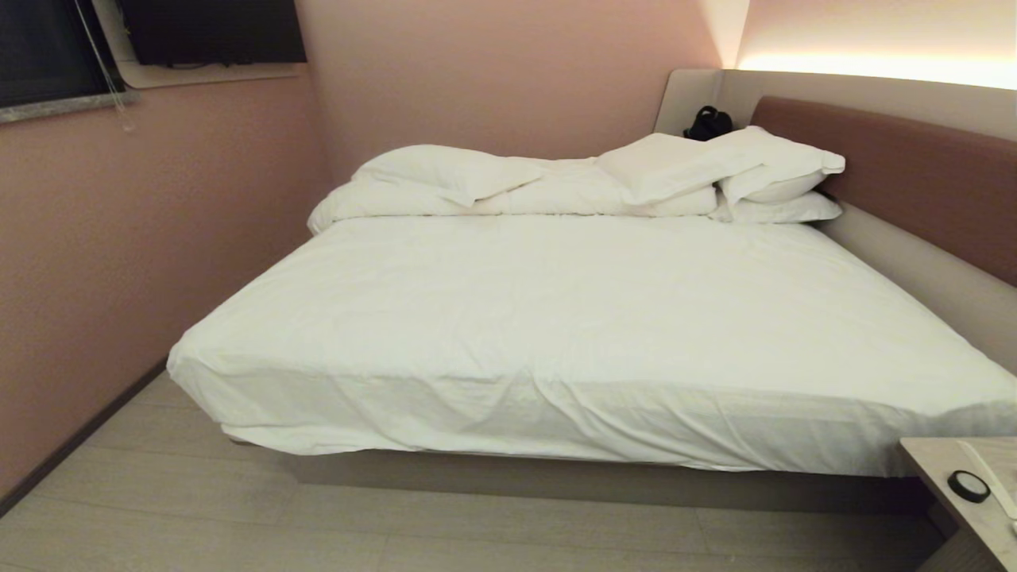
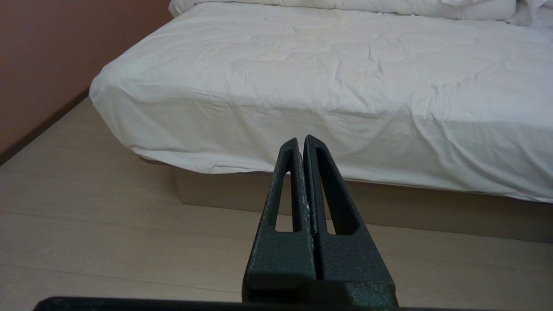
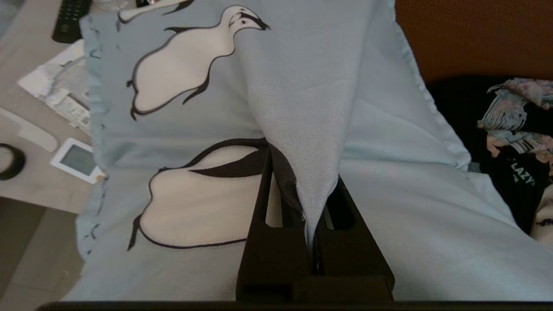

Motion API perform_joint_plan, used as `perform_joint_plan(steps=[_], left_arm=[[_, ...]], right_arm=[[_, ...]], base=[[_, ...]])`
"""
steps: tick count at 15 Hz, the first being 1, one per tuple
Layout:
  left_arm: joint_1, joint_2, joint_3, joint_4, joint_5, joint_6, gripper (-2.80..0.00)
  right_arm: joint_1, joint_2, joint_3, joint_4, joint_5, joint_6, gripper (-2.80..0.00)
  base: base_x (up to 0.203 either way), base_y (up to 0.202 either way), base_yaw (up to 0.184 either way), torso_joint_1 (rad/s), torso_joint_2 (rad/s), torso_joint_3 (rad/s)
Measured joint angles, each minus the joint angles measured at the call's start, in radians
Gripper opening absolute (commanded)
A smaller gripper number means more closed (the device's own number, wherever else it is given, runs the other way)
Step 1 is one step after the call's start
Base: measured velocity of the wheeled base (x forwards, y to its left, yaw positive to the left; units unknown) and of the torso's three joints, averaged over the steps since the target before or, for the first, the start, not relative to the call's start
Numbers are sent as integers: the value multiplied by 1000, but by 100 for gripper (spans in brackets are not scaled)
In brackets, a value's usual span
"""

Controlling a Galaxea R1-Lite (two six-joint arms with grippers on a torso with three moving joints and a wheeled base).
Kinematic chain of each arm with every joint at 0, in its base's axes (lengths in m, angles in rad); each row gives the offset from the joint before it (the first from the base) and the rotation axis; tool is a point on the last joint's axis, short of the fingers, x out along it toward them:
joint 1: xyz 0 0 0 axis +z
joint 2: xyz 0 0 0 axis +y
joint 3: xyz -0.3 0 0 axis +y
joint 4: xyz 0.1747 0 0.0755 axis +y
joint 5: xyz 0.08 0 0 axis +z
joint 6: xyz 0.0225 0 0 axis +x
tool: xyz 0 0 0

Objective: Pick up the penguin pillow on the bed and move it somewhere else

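Note:
My right gripper (image 3: pixel 307 203) is shut on a pinched fold of the penguin pillow (image 3: pixel 276 86), a light blue cushion printed with black-and-white penguins. The pillow fills the right wrist view and hangs over a bedside table and dark clothes, off the bed. The fold hides the fingertips. In the head view the bed (image 1: pixel 556 318) shows only white sheet, with neither the pillow nor either arm on it. My left gripper (image 2: pixel 301 142) is shut and empty, parked low over the floor in front of the bed's (image 2: pixel 324 65) near edge.
A bedside table (image 1: pixel 937 469) with a black ring (image 1: pixel 968 486) stands at the bed's near right corner. Beside the held pillow lie a remote (image 3: pixel 69 19), a small white display (image 3: pixel 77 160) and a heap of clothes (image 3: pixel 518 142). White pillows (image 1: pixel 763 171) and a duvet (image 1: pixel 516 191) lie along the bed's far side.

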State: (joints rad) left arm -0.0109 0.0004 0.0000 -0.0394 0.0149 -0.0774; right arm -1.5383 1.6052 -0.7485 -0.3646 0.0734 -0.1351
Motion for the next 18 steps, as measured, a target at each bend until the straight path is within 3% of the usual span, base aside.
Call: perform_joint_plan(steps=[6,14,18], left_arm=[[0,0,0,0,0,0,-280],[0,0,0,0,0,0,-280],[0,0,0,0,0,0,-280]], right_arm=[[-93,105,3,-98,55,-59,-280],[-208,115,94,-104,203,-179,-280],[-259,99,103,-106,233,-186,-280]], base=[[0,0,0,0,0,0],[0,0,0,0,0,0],[0,0,0,0,0,0]])
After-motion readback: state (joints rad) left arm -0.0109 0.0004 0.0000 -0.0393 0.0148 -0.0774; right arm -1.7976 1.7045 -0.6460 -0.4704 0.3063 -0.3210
